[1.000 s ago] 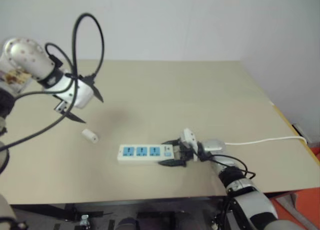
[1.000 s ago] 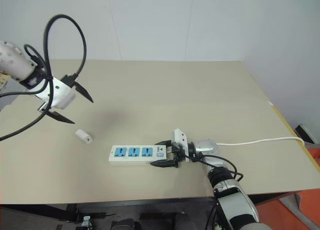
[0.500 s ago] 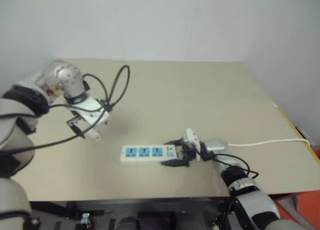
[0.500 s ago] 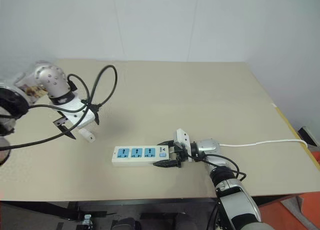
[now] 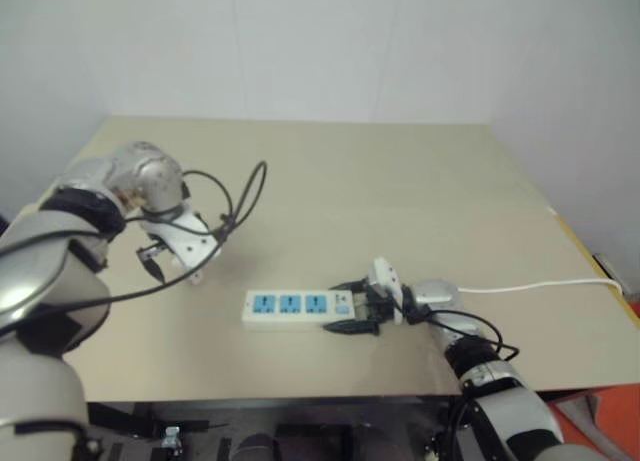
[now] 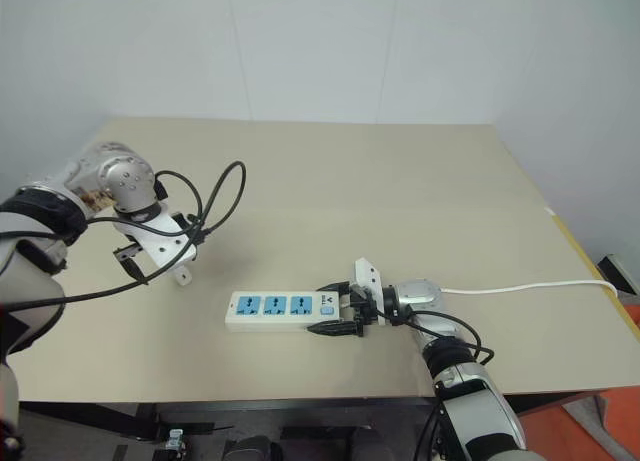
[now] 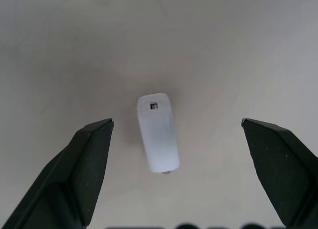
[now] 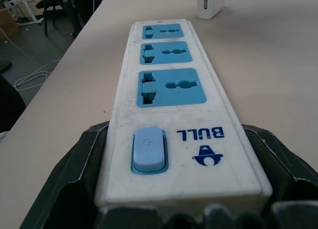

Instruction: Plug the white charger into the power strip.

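White plastic, small: the white charger (image 7: 158, 132) lies flat on the tan table (image 5: 400, 181) at the left, directly under the left gripper (image 7: 176, 134), whose black fingers (image 7: 84, 154) stand released on either side of it, the charger's long axis running across the line between the fingertips, so this arm is far the nearer. To the right, nearer the front edge, the power strip (image 5: 297, 307) lies lengthwise left to right, its three blue sockets (image 8: 171, 86) up and unobstructed, its switch end clasped by the right gripper (image 8: 179, 189), and its thin cord (image 5: 540, 284) trails off right.
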Robot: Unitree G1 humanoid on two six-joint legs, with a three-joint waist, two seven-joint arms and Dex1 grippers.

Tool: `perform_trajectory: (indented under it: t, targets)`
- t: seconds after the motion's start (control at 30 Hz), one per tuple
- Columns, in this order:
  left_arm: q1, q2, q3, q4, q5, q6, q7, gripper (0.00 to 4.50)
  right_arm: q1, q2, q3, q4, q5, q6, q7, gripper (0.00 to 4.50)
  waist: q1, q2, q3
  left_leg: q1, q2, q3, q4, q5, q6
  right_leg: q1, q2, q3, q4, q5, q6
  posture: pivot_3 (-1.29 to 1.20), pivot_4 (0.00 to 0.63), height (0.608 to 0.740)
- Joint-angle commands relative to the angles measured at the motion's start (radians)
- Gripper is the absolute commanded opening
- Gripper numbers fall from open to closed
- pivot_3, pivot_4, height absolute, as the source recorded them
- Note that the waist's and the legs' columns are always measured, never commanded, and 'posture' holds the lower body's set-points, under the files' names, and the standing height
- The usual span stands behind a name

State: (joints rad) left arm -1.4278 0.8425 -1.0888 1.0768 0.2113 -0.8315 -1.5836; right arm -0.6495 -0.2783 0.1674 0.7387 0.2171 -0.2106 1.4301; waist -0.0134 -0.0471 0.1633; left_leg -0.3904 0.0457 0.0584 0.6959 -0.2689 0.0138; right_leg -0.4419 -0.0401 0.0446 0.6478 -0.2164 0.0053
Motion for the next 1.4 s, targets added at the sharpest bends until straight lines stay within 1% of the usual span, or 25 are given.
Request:
perform_trajectory:
  t: [0.03, 0.13, 0.4, 0.6, 0.87, 0.97, 1.27, 1.4]
  targets:
    - [0.011, -0.004, 0.076, 0.020, 0.095, 0.003, 0.036, 4.50, 0.015, -0.005, -0.014, -0.034, 0.010, 0.017, -0.004, 3.41, 0.000, 0.000, 0.000, 0.000, 0.000, 0.000, 0.000, 0.000, 0.000, 0.000, 0.000, 0.000, 0.000, 0.000, 0.000, 0.00, 0.150, 0.740]
    - [0.027, -0.015, 0.118, 0.028, 0.157, 0.014, 0.059, 4.50, 0.021, -0.007, -0.015, -0.044, 0.012, 0.022, -0.009, 3.41, 0.000, 0.000, 0.000, 0.000, 0.000, 0.000, 0.000, 0.000, 0.000, 0.000, 0.000, 0.000, 0.000, 0.000, 0.000, 0.00, 0.150, 0.740]
    - [0.082, -0.069, 0.225, 0.041, 0.243, 0.069, 0.095, 4.50, 0.037, -0.006, -0.016, -0.073, 0.014, 0.039, -0.021, 3.41, 0.000, 0.000, 0.000, 0.000, 0.000, 0.000, 0.000, 0.000, 0.000, 0.000, 0.000, 0.000, 0.000, 0.000, 0.000, 0.00, 0.150, 0.740]
    - [0.110, -0.101, 0.261, 0.052, 0.320, 0.098, 0.181, 4.50, 0.051, -0.005, -0.017, -0.094, 0.015, 0.048, -0.034, 3.41, 0.000, 0.000, 0.000, 0.000, 0.000, 0.000, 0.000, 0.000, 0.000, 0.000, 0.000, 0.000, 0.000, 0.000, 0.000, 0.00, 0.150, 0.740]
    - [0.107, -0.126, 0.284, 0.090, 0.395, 0.110, 0.240, 4.50, 0.084, -0.024, -0.022, -0.148, 0.019, 0.074, -0.049, 3.41, 0.000, 0.000, 0.000, 0.000, 0.000, 0.000, 0.000, 0.000, 0.000, 0.000, 0.000, 0.000, 0.000, 0.000, 0.000, 0.00, 0.150, 0.740]
    - [0.107, -0.129, 0.297, 0.097, 0.406, 0.104, 0.231, 3.92, 0.087, -0.025, -0.023, -0.155, 0.019, 0.079, -0.057, 3.41, 0.000, 0.000, 0.000, 0.000, 0.000, 0.000, 0.000, 0.000, 0.000, 0.001, 0.000, 0.000, 0.000, 0.000, 0.000, 0.00, 0.150, 0.740]
    - [0.101, -0.126, 0.338, 0.112, 0.409, 0.087, 0.177, 1.05, 0.080, -0.023, -0.022, -0.147, 0.012, 0.072, -0.073, 3.41, 0.000, 0.000, 0.000, 0.000, 0.000, 0.000, 0.000, 0.000, 0.000, 0.001, 0.000, 0.000, 0.000, 0.001, 0.000, 0.00, 0.150, 0.740]
    - [0.095, -0.131, 0.387, 0.112, 0.369, 0.092, 0.139, 1.03, 0.075, -0.021, -0.020, -0.138, 0.010, 0.065, -0.070, 3.41, 0.000, 0.000, 0.000, 0.000, 0.000, 0.000, 0.000, 0.000, 0.000, 0.001, 0.000, 0.000, 0.000, 0.001, 0.000, 0.00, 0.150, 0.740]
